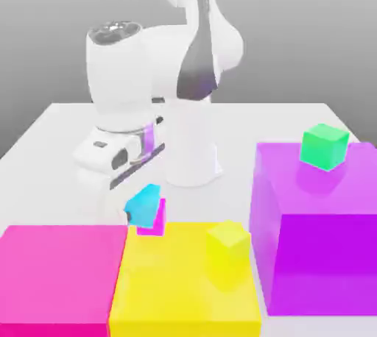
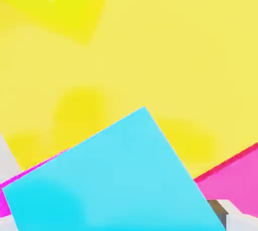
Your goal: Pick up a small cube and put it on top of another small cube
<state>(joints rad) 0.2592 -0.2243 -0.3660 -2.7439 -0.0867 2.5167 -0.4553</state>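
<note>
Now the small cube (image 1: pixel 143 204) is clamped in the gripper (image 1: pixel 138 210), tilted, touching the magenta cube (image 1: pixel 153 223) beneath. The yellow block (image 1: pixel 177 284) edge lies just below; white table (image 1: pixel 243 118) stretches behind.

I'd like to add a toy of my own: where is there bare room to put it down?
Free: most of the flat pink block, and the big purple block beside the green cube. Crowded: the yellow block's far edge, with cyan cube, pink cube, yellow cube.

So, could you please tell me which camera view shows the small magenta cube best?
The exterior view: the small magenta cube shows there only in part, sitting at the yellow block's far edge with the cyan cube tilted on top. The hand view gives just a thin magenta sliver peeking out beside the cyan cube.
</note>
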